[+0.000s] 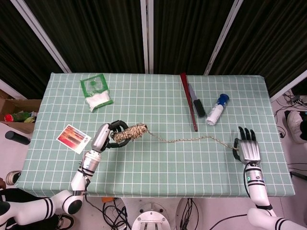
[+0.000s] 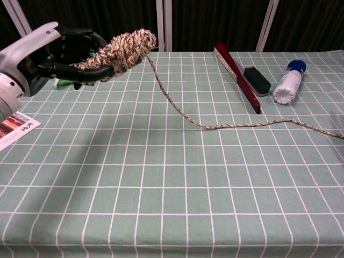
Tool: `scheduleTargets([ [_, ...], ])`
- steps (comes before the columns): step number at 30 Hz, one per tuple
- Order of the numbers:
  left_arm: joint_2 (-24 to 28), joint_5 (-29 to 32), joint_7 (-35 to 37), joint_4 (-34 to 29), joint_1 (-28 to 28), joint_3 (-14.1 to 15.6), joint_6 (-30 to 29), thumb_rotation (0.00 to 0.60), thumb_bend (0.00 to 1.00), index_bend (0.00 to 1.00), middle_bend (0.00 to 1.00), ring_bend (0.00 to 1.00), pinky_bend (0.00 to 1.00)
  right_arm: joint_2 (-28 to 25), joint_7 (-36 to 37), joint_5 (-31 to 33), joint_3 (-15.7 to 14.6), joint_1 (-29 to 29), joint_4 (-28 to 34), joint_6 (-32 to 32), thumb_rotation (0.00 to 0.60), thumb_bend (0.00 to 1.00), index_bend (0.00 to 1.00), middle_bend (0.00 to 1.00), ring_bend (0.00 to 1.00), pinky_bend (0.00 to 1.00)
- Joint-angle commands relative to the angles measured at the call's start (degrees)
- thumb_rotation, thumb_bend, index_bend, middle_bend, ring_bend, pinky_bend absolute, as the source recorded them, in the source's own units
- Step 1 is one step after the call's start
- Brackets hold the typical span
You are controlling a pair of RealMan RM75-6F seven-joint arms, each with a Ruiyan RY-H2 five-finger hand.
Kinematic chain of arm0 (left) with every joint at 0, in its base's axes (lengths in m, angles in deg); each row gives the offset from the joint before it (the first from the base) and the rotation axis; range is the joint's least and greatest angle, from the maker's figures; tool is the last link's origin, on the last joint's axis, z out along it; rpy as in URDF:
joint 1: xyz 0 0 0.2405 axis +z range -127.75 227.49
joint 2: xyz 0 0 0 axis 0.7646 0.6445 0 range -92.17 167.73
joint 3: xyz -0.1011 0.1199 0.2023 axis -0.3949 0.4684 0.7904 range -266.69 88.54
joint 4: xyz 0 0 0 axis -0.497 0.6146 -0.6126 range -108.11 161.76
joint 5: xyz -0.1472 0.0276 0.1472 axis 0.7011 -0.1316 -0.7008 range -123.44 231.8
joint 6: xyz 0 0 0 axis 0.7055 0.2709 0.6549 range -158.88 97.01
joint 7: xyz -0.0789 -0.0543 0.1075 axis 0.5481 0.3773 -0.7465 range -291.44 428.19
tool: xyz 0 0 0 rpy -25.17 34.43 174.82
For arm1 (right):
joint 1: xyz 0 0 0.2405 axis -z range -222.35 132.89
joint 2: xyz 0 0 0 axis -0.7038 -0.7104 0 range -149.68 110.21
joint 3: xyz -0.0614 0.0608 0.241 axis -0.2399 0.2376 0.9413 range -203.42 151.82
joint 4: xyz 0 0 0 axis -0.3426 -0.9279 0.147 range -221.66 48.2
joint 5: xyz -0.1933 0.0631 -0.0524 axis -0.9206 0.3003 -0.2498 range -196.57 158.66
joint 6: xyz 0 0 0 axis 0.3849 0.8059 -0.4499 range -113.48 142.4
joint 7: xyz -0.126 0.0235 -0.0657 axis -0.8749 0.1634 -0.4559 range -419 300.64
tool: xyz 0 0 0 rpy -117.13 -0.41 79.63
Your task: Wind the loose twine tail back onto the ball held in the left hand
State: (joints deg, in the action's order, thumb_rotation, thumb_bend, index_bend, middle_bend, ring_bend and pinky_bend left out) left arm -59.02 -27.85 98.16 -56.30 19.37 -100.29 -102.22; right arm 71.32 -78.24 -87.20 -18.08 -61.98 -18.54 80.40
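The left hand (image 1: 106,135) has its fingers wrapped around the twine ball (image 1: 130,133), holding it up off the checked tablecloth (image 1: 153,163). The loose tail (image 1: 187,139) trails across the cloth to the right hand (image 1: 247,147), which lies flat, fingers spread, with the tail's end at its palm.

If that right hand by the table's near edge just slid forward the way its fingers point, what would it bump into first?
Probably nothing on the table. The right hand points toward the far edge, and the checked green tablecloth ahead looks free. The white bottle with a blue cap lies off to its left, though depth is hard to judge.
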Motion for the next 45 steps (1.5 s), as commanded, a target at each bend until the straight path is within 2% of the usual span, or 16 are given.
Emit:
scheduleTargets([
  [1, 0.43, -0.3, 1.75, -0.66, 0.04, -0.22, -0.11, 0.6, 0.42, 0.75, 0.72, 0.64, 0.76, -0.24, 3.45, -1.49, 0.26, 0.33, 0.56, 1.32, 0.6, 0.4, 0.75, 0.1, 0.0, 0.0],
  [5, 1.21, -0.57, 4.34, -2.07, 0.22, -0.68, -0.57, 0.6, 0.42, 0.75, 0.72, 0.64, 0.76, -1.05, 7.35, -4.39, 0.25, 0.87, 1.08, 4.17, 0.6, 0.43, 0.82, 0.13, 0.0, 0.0],
  [13, 3.96, 1.61, 10.81, -6.64, 0.66, -3.37, -0.42, 0.6, 0.42, 0.75, 0.72, 0.64, 0.76, -4.08, 12.24, -10.91, 0.46, 1.92, 6.44, 11.8, 0.6, 0.48, 0.85, 0.16, 0.0, 0.0],
  [22, 5.37, 12.01, 10.24, -11.66, 0.69, -9.37, 1.98, 0.6, 0.42, 0.75, 0.72, 0.64, 0.76, -8.03, 6.53, -20.05, -1.33, 1.15, 18.89, 16.83, 0.6, 0.48, 0.87, 0.17, 0.0, 0.0],
  [28, 4.98, 15.97, -0.39, -13.93, -1.01, -10.92, 1.92, 0.6, 0.43, 0.75, 0.72, 0.64, 0.76, -10.98, 0.06, -26.97, -2.12, -1.1, 30.14, 16.58, 0.6, 0.48, 0.89, 0.18, 0.0, 0.0],
  [33, 2.47, 18.24, -11.23, -14.77, -3.34, -11.66, 0.33, 0.6, 0.43, 0.75, 0.72, 0.64, 0.76, -13.15, -6.91, -30.21, -0.64, -3.99, 39.38, 13.71, 0.6, 0.48, 0.89, 0.19, 0.0, 0.0],
  [40, -1.19, 21.27, -25.52, -13.85, -7.92, -12.57, -0.26, 0.6, 0.43, 0.76, 0.73, 0.64, 0.76, -15.08, -15.15, -26.71, 4.82, -9.49, 48.66, 6.45, 0.6, 0.48, 0.88, 0.18, 0.0, 0.0],
  [45, -4.63, 22.15, -34.14, -11.34, -11.25, -12.11, -0.69, 0.6, 0.43, 0.76, 0.73, 0.64, 0.76, -15.2, -20.52, -20.44, 10.3, -14.38, 52.84, 1.62, 0.6, 0.48, 0.88, 0.18, 0.0, 0.0],
])
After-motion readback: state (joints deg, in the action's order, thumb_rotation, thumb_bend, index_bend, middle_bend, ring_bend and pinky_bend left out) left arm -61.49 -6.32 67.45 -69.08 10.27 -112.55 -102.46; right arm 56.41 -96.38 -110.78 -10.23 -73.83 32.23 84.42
